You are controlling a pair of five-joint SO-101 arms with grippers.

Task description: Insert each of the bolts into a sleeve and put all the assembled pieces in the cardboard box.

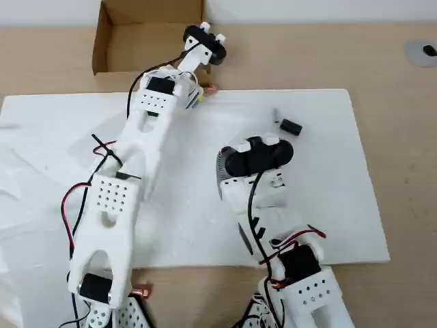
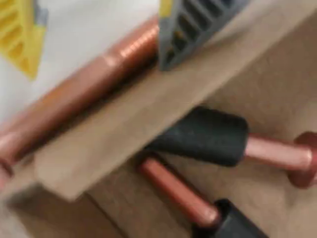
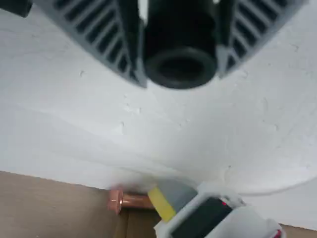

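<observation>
Right pincer (image 3: 181, 47) around one sleeve (image 3: 181, 67)

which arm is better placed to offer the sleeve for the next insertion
Probably right: the right gripper grips a black tubular sleeve over the white mat, while the left gripper is open over the copper threaded bolt beside the brown cardboard box.

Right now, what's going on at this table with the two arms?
The left pincer is open above a bolt just outside the box, along its wall. Two sleeved bolts lie inside the box. The right pincer holds a sleeve over the white board. A spare sleeve lies loose on the board, and a spare bolt lies on the table by the left arm's base.
</observation>
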